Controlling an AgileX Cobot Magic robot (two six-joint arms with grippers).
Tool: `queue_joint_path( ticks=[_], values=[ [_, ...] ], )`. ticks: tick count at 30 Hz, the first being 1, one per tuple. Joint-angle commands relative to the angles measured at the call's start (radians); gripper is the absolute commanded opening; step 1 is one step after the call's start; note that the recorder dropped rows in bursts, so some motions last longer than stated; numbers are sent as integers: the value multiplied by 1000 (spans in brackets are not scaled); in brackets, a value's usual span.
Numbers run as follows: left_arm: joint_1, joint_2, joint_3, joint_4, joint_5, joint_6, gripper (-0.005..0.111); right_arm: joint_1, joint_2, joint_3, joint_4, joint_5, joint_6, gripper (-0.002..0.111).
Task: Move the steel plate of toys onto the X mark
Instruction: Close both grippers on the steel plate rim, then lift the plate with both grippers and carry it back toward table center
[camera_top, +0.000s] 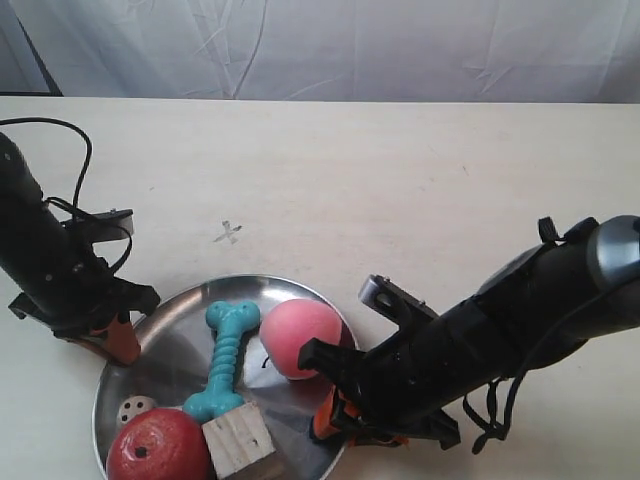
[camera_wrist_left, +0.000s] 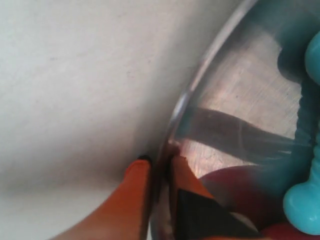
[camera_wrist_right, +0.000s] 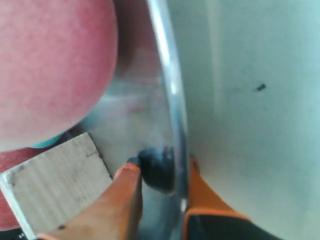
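Item: steel plate (camera_top: 175, 330), toys aboard, resting near the X mark (camera_top: 229, 233) but not on it. Left gripper (camera_wrist_left: 157, 162): narrowly parted, pinching the plate's rim between its fingers. Right gripper (camera_wrist_right: 162, 170): clamps the opposite rim likewise, beside the wooden cube (camera_wrist_right: 55, 177).

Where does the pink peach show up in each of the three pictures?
Exterior view: the pink peach lies in the steel plate, beside the turquoise bone.
Left wrist view: not in it.
Right wrist view: the peach sits inside the plate's rim, beside the wooden cube.
Shared landmark: the steel plate's shiny rim, in all three.
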Motion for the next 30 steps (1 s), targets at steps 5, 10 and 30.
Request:
queue_joint_path(
  ticks=[5,10,30],
  values=[
    [-27,73,-3,-37,124,-34,0,10,20,-4,54,126,-7,-1],
    [-27,58,-30,-5,176,-42,0,10,20,-6,68,139,-7,-1],
    [-27,-3,-232,131,358,-113,0,-80,20,-89,19,270,-7,-1]
  ],
)
